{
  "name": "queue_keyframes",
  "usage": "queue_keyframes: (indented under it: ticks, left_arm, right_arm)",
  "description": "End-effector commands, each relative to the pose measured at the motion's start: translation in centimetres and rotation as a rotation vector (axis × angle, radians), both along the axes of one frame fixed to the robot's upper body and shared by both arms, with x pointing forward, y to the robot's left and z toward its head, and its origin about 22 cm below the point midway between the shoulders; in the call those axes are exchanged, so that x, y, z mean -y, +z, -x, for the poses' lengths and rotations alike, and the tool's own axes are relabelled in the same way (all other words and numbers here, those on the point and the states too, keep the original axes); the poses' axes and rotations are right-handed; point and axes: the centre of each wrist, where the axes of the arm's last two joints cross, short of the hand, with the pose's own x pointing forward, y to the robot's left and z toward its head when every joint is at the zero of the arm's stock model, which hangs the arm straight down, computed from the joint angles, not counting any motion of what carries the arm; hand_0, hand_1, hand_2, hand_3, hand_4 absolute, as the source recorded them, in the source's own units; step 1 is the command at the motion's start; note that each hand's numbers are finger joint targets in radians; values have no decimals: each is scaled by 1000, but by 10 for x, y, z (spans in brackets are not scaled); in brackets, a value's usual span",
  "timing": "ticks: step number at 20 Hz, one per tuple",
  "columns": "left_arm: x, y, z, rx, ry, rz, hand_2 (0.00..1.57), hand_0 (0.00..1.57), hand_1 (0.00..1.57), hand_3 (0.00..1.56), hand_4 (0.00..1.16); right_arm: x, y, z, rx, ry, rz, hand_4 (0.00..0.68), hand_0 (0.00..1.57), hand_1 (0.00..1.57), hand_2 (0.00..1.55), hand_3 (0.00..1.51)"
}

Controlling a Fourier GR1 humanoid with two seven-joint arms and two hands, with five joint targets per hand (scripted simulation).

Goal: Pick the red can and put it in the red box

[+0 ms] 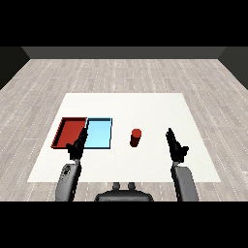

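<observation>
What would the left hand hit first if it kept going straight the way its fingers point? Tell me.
Probably the light blue tray: the left hand points up and forward with its fingertips over that tray's near left edge, beside the red tray. Its height above the table is unclear.

The left hand (77, 145) stands in front of the red tray (68, 131) and the light blue tray (100, 133), so it hides the near corner of each one. The red can (135, 137) is too small to show any writing on it. Both grey arms run off the bottom of the view.
</observation>
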Motion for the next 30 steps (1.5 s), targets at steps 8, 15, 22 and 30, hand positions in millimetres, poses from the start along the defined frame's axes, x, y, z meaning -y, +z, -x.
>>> queue_keyframes:
  ticks: [8, 15, 22, 30]
  left_arm:
    - [5, 43, -15, 402, -4, 54, 0, 0, 0, 0, 0]
    - [-6, 2, -1, 440, -14, 59, 0, 0, 0, 0, 0]
    - [7, 8, -2, 452, -16, 52, 0, 0, 0, 0, 0]
    - [-5, 24, 1, 463, -21, 94, 0, 0, 0, 0, 0]
  right_arm:
    - [11, 18, -28, 279, 77, -38, 0, 0, 0, 0, 0]
    - [28, -4, -16, 332, 103, -56, 0, 0, 0, 0, 0]
    - [29, -9, -29, 322, 90, -82, 0, 0, 0, 0, 0]
    - [12, 2, -43, 259, 138, -125, 0, 0, 0, 0, 0]
